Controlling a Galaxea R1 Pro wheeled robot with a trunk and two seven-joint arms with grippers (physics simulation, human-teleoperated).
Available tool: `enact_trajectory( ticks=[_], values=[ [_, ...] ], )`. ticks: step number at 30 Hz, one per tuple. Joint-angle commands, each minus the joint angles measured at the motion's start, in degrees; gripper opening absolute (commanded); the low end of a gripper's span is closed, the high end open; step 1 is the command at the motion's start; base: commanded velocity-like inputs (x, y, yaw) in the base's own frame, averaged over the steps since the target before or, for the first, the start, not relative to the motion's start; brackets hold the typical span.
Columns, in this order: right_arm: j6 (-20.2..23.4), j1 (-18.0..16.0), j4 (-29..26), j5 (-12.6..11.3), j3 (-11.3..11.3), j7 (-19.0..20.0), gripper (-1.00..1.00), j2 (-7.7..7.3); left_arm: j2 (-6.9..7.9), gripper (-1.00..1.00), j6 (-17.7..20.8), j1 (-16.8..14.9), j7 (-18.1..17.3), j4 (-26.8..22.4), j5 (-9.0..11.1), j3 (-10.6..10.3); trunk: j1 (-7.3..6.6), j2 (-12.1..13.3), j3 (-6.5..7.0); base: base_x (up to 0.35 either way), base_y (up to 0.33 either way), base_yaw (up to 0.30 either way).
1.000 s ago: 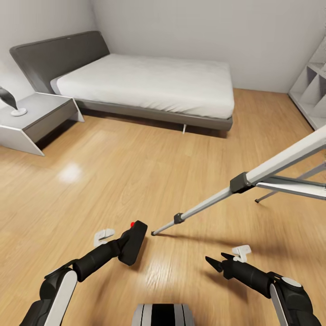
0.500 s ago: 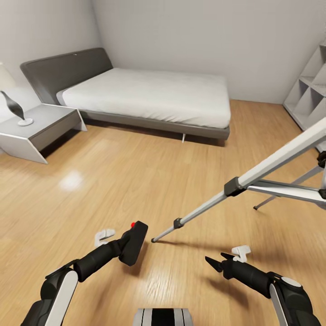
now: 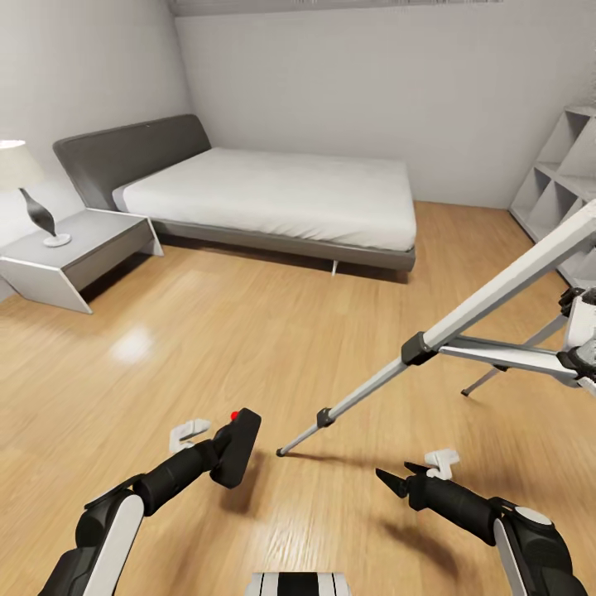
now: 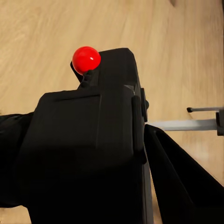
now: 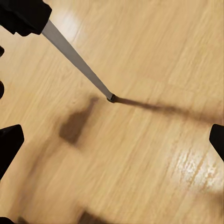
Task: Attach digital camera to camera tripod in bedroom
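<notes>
Here's the left gripper [image 3: 222, 449], low over the wood floor [image 3: 207, 331], clamped on the digital camera [image 3: 237, 447], the black body tilted and its red dot facing up. In the left wrist view the digital camera [image 4: 93, 154] looms large with a dark finger [image 4: 182, 182] pressed along its side. Over on the right, the right gripper [image 3: 392, 481] hangs above the floor with its fingers spread apart and nothing between them. The camera tripod [image 3: 463, 319] stands to the right, one silver leg slanting down to a black foot on the floor between the two grippers, near the camera but not touching it. In the right wrist view that leg [image 5: 79, 63] ends at its foot with a shadow running off beside it. Behind, the low grey bed [image 3: 273, 194] with its white mattress sits against the wall, a nightstand [image 3: 74, 257] with a lamp [image 3: 29, 194] at the left, and white shelving [image 3: 559, 194] at the far right.
</notes>
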Motion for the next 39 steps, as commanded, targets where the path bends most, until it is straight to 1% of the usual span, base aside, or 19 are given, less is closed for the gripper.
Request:
enact_trajectory(
  ticks=[1,10,23,28,30,31,32,39],
  values=[
    [0.4,0.0,0.0,0.2,-0.1,0.3,1.0,0.02,-0.02,-1.0,0.4,0.0,0.0,0.0,0.1,0.1,-0.03,0.0,0.19,0.0,0.0,0.0],
    [0.4,0.0,-0.1,0.2,-0.2,0.2,1.0,0.11,0.03,-1.0,0.4,-0.1,1.0,0.0,0.1,-0.4,-0.27,0.1,2.18,0.0,0.0,0.0],
    [0.3,0.0,0.0,0.3,-0.1,-0.2,1.0,0.16,0.15,-1.0,0.4,0.0,1.1,-0.1,0.2,0.2,-0.6,0.3,5.06,0.0,0.0,0.0],
    [0.2,0.0,0.3,0.1,-0.4,-1.0,1.0,0.08,0.38,-1.0,0.5,-0.1,1.0,-0.2,0.6,0.3,-0.73,0.4,6.17,0.0,0.0,0.0],
    [0.2,0.0,0.4,0.1,-0.6,-1.2,1.0,0.07,0.44,-1.0,0.5,-0.1,1.0,-0.1,0.6,0.7,-0.78,0.4,6.61,0.0,0.0,0.0],
    [0.3,0.0,0.5,0.1,-1.0,-1.4,1.0,0.06,0.48,-1.0,0.4,-0.1,1.0,-0.1,0.7,1.8,-0.81,0.4,6.83,0.0,0.0,0.0],
    [0.3,0.0,0.6,0.0,-1.2,-1.5,1.0,0.04,0.49,-1.0,0.4,-0.1,1.0,-0.1,0.7,2.4,-0.83,0.4,7.05,0.0,0.0,0.0],
    [0.2,0.0,0.8,0.1,-1.3,-1.6,1.0,0.08,0.51,-1.0,0.4,-0.1,1.0,0.0,0.6,3.1,-1.01,0.5,8.61,0.0,0.0,0.0]
  ],
)
